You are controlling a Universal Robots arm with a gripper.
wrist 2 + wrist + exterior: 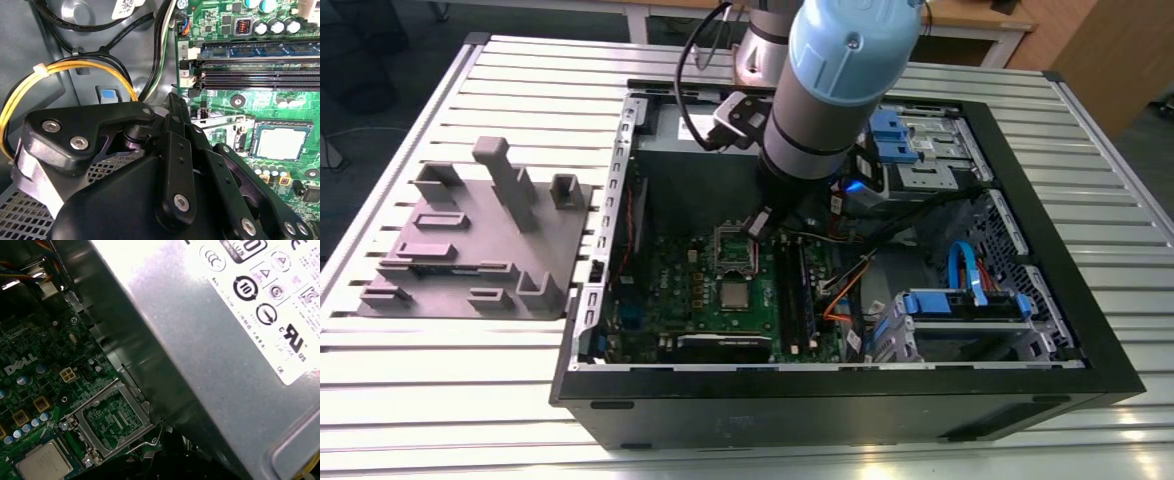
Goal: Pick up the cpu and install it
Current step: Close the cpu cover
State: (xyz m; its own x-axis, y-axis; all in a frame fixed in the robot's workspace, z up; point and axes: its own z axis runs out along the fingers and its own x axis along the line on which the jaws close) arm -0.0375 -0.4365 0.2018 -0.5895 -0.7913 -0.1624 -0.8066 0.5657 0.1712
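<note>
One arm reaches steeply down into the open computer case (1067, 330), its gripper (758, 226) low over the green motherboard (700, 300); its fingers are closed, with nothing between them. The cpu (735, 294) (281, 143) (44, 462) lies flat on the motherboard, just beside the open socket frame (111, 421). The case sits on a slatted metal table (454, 400), near a grey plastic fixture (474, 245).

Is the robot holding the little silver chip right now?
No, the cpu lies flat on the green motherboard in the exterior view, apart from the arm.
</note>
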